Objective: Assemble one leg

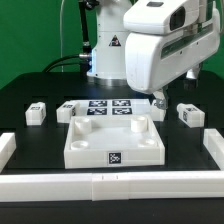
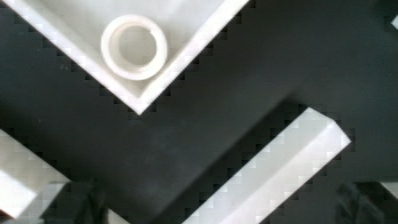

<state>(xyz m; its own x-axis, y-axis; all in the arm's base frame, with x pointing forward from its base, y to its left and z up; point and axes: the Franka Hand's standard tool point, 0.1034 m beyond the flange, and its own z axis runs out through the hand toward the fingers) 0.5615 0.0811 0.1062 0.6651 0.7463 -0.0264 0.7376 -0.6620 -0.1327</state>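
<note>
In the wrist view the right side of the white fence [image 2: 294, 165] lies on the black table, slanting between my two dark fingers [image 2: 57, 203]. My gripper [image 2: 214, 208] is open high above it, with dark gaps on both sides. A corner of the white panel with a round socket [image 2: 135, 48] lies just beyond it. In the exterior view my gripper [image 1: 156, 98] is well above the table, near the panel's [image 1: 112, 142] front corner on the exterior view's right, mostly hidden by the arm. Legs lie at the exterior view's right [image 1: 188, 114] and left [image 1: 36, 113], [image 1: 65, 111].
The marker board [image 1: 110, 108] lies flat behind the panel. A low white fence [image 1: 110, 186] runs along the table's front and both sides. The arm's base stands at the back. A white edge [image 2: 15, 168] shows beside one finger in the wrist view.
</note>
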